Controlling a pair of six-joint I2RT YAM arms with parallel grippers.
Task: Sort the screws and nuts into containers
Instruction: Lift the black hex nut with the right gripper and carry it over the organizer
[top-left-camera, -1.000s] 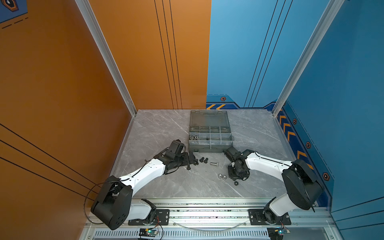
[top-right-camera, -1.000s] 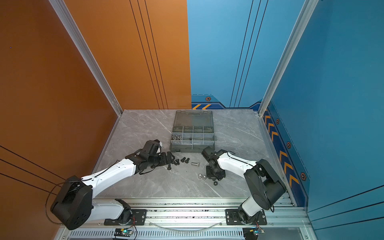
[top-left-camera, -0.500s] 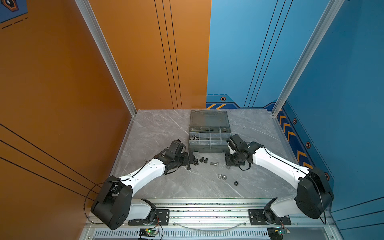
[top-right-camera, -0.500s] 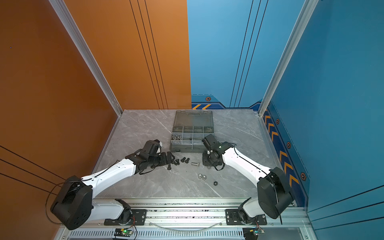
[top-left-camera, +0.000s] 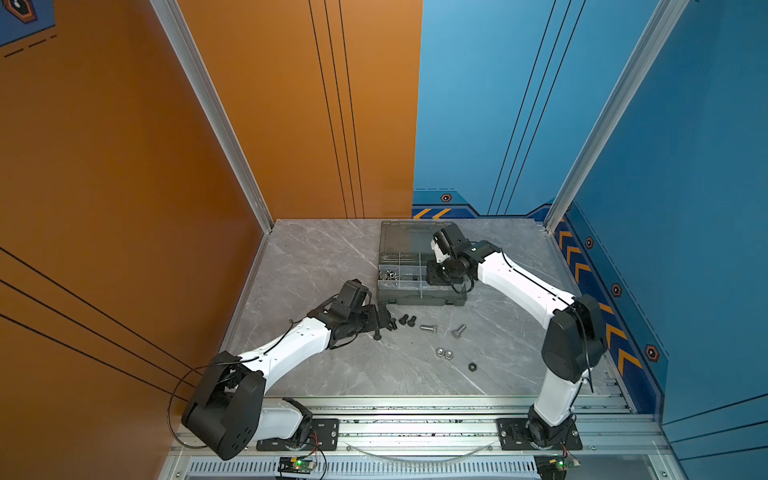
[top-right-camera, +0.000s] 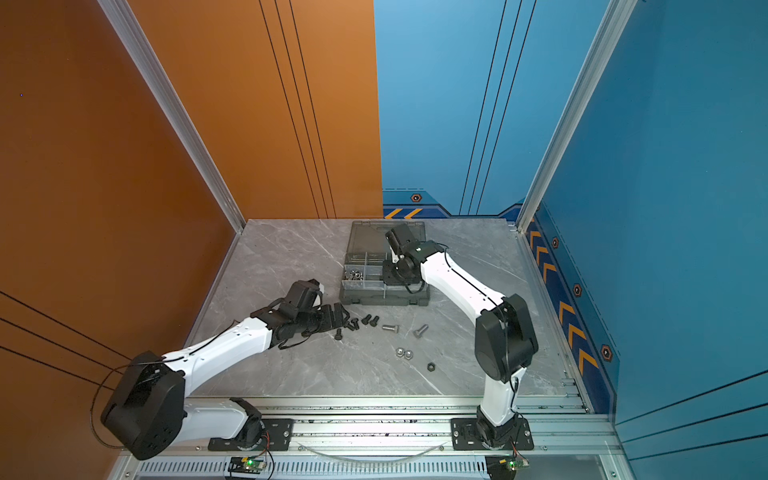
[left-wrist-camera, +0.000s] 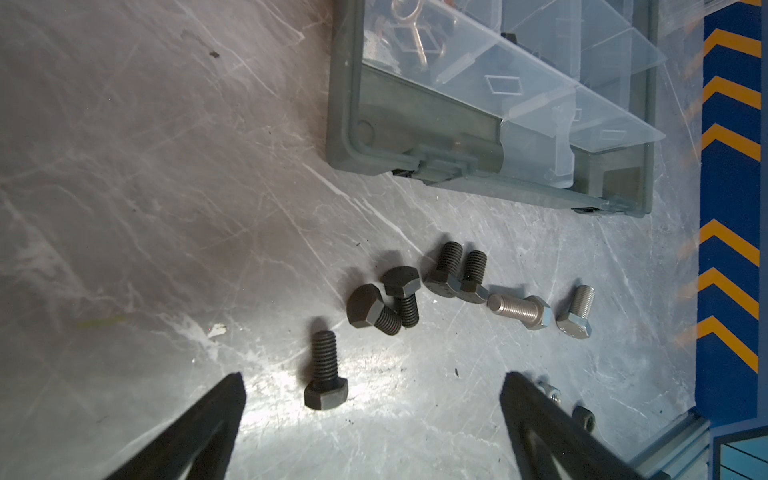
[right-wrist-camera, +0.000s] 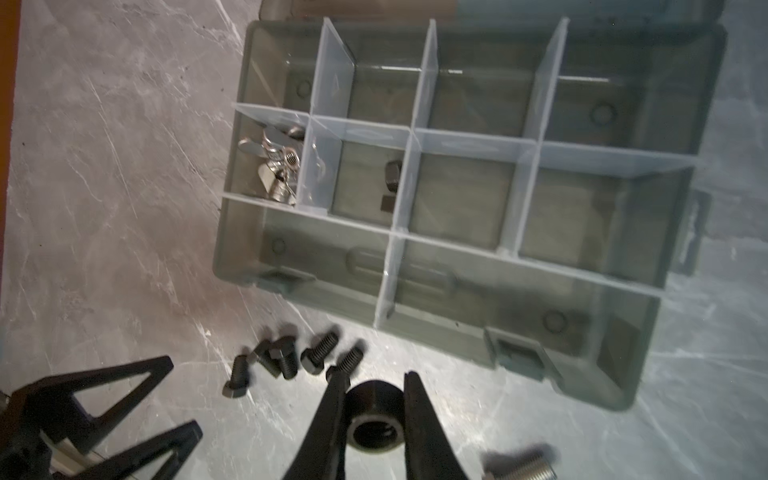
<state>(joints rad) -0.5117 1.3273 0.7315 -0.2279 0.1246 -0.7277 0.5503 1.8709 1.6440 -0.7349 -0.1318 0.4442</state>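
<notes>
Your right gripper (right-wrist-camera: 374, 380) is pinched on a black nut (right-wrist-camera: 376, 415), raised at the case's (right-wrist-camera: 648, 232) right half. The compartment (right-wrist-camera: 361, 166) that has black nuts in it lies leftward, just beside the wing nuts (right-wrist-camera: 274, 162).

A silver bolt (right-wrist-camera: 521, 468) lies blurred and cut off at the right wrist view's edge; in the left wrist view a finger (left-wrist-camera: 536, 428) half hides a silver nut (left-wrist-camera: 552, 391)
</notes>
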